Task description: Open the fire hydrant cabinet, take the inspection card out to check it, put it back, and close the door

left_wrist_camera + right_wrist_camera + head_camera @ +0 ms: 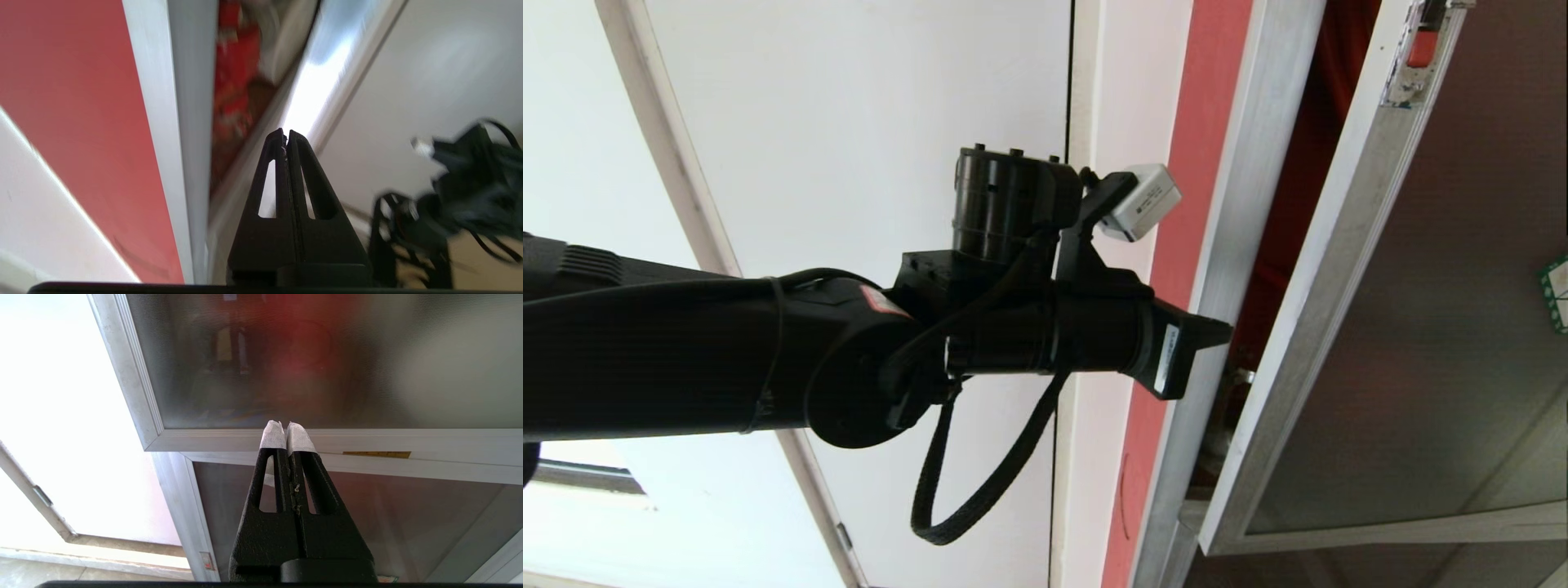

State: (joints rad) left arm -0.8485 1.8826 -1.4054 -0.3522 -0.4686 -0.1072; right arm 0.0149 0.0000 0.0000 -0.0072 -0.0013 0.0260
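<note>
The fire hydrant cabinet (1252, 171) has a brushed aluminium frame, and its red interior (233, 94) shows through a narrow gap. The door (1437, 327), dark glass in an aluminium frame, stands slightly ajar, with a small red latch (1421, 47) at its edge and a green-bordered sticker (1558, 292). My left gripper (1227, 331) is shut and empty, its tip at the gap between the cabinet frame and the door edge (322, 77). My right gripper (287, 424), with white-taped tips, is shut and empty, low in front of the door's bottom rail (367, 439). The inspection card is hidden.
A plain white panel door (849, 163) fills the wall left of the cabinet, with a red wall strip (1205, 106) between them. Below the door sits a smaller dark pane (367, 522) with its own latch (207, 561). My left arm's cable loop (980, 498) hangs down.
</note>
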